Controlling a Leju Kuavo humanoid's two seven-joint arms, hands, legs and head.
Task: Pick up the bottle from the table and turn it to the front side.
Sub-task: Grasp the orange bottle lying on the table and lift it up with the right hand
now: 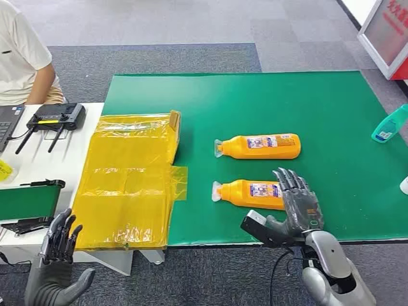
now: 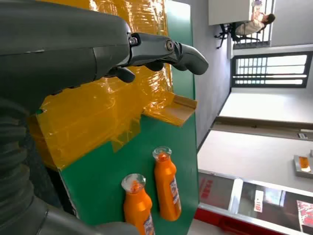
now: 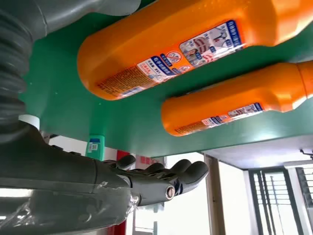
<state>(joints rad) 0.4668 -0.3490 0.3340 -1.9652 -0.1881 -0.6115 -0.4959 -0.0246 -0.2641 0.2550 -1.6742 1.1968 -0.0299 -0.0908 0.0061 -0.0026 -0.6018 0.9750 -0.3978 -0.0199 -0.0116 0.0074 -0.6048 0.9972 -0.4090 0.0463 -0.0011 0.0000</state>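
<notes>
Two orange bottles with clear caps lie on their sides on the green mat, caps pointing left. The near bottle shows a printed label, and so does the far bottle. My right hand hovers at the near bottle's base end, fingers spread, holding nothing; I cannot tell if it touches the bottle. Off the table's front left corner my left hand is raised, fingers apart and empty.
A box wrapped in yellow film lies at the mat's left edge. A teal bottle lies at the far right. On the white table to the left are a black controller and a small conveyor; a person sits there.
</notes>
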